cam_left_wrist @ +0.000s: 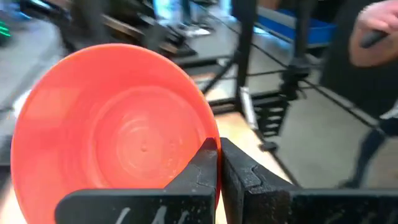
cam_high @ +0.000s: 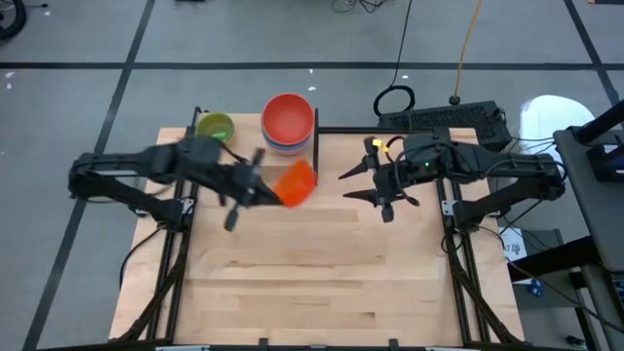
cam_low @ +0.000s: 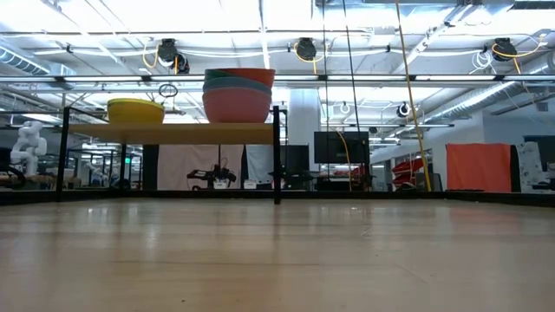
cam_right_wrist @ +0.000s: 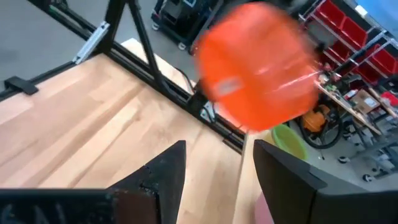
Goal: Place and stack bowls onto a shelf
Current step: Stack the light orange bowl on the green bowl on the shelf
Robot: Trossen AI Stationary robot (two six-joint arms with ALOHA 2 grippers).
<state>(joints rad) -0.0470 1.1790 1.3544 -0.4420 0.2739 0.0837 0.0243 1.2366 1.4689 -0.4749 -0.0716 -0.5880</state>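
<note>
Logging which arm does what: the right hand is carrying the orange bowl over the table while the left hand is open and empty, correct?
Not quite, the arms are swapped. The left hand is shut on the rim of the orange bowl, as the left wrist view shows. The right hand is open and empty.

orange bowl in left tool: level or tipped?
Tipped. The left tool pinches the rim of the orange bowl, whose opening turns sideways, facing the wrist camera; the high view shows it on edge.

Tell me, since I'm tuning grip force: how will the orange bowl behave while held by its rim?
The orange bowl is probably light and stiff: the left tool, pinching only its rim, holds it tilted without visible sagging. Its smooth plastic could slip or swing during quick moves.
</note>
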